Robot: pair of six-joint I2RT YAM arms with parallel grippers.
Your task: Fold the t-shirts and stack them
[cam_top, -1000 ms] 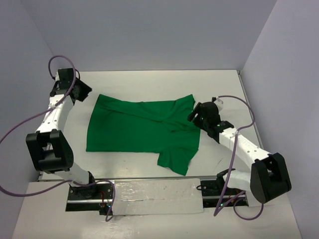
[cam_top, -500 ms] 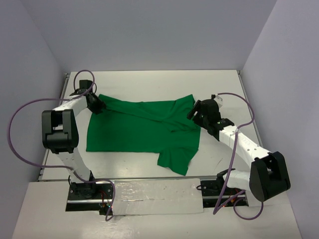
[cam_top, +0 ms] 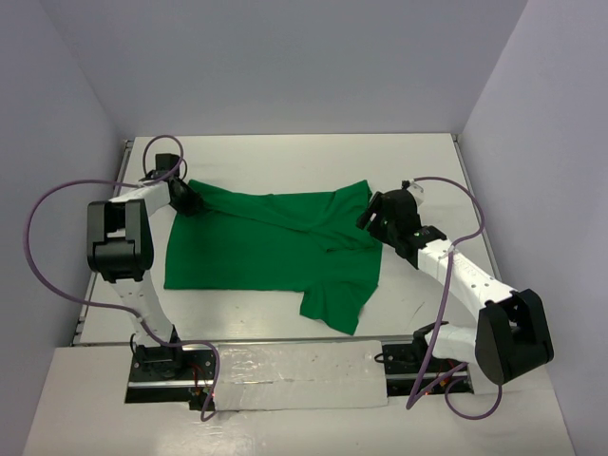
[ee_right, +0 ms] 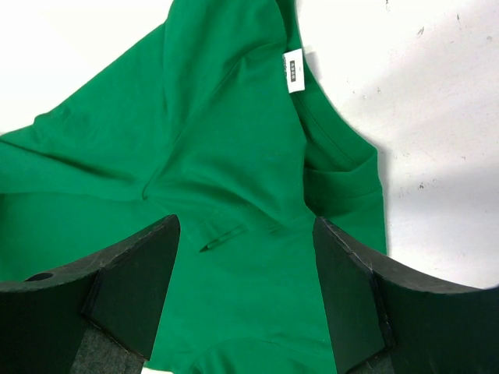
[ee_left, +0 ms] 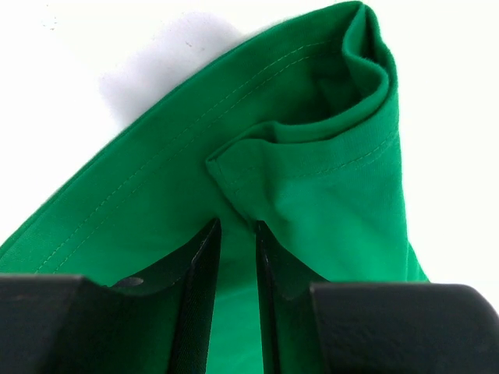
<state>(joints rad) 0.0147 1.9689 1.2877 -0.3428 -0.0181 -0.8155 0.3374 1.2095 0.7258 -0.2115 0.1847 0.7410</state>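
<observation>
From above, you have the green t-shirt spread on the white tabletop, in the middle between the two arms, with its long side running left to right. Most of it lies flat, but the far right part is creased and doubled over, and one sleeve juts toward the near edge on the right. The left gripper sits at the shirt's far left corner, touching the cloth. The right gripper is at the shirt's far right edge, by the creased part.

In the left wrist view, your gripper's two fingers are drawn almost together, with only a thin slot between them. A fold of green cloth runs straight into that slot, and the left gripper is still closing on the shirt's corner. Beyond the fingers the hemmed edge curls over on itself and throws a soft shadow on the tabletop.

In the right wrist view, the fingers stand wide apart and hold nothing — green cloth fills the gap between them, lying below. Farther out you can see the ribbed collar with a small white label beside it; the print on the label is too small to read. Bare tabletop shows to the right and at the upper left.
</observation>
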